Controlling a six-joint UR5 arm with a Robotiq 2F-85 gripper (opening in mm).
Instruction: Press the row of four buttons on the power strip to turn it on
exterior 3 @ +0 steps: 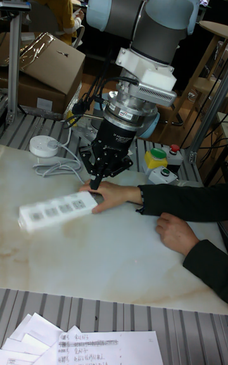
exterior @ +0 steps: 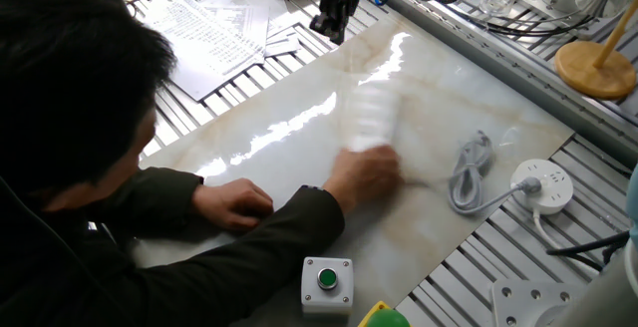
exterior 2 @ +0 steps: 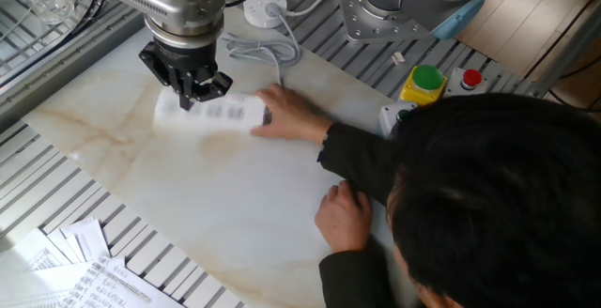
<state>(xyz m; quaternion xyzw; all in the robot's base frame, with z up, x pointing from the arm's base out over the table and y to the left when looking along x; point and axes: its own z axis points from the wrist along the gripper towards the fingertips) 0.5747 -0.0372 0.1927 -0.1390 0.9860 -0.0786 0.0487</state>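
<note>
- End effector (exterior: 329, 28) in one fixed view sits at the top edge of frame, dark fingers pointing down over the marble surface (exterior: 299, 118); finger gap not resolvable here.
- Power strip (exterior: 371, 118) is a white motion-blurred streak below and slightly right of the end effector, well apart from it. Person's hand (exterior: 364, 177) is at the strip's near end. Four buttons unreadable in the blur.
- Grey cord (exterior: 469, 172) is coiled further right of the strip, and the round white socket (exterior: 543, 185) is beyond that. Green-button box (exterior: 327, 284) sits at the surface's near edge.
- Other fixed view: end effector (exterior 2: 192, 87) hangs high above the table, only overlapping the left part of the power strip (exterior 2: 211, 113) in the picture; no contact. Strip is blurred. Hand (exterior 2: 286, 115) holds the strip's right end. Fingertips look bunched, state still cannot be told.
- Tall fixed view: end effector (exterior 3: 95, 182) tip is directly above the hand (exterior 3: 114, 195), at the strip's right end. Power strip (exterior 3: 58, 209) lies flat, extending left and below the tip, outlet faces up. Fingers read as one dark point; spread or pressed together, cannot tell.
</note>
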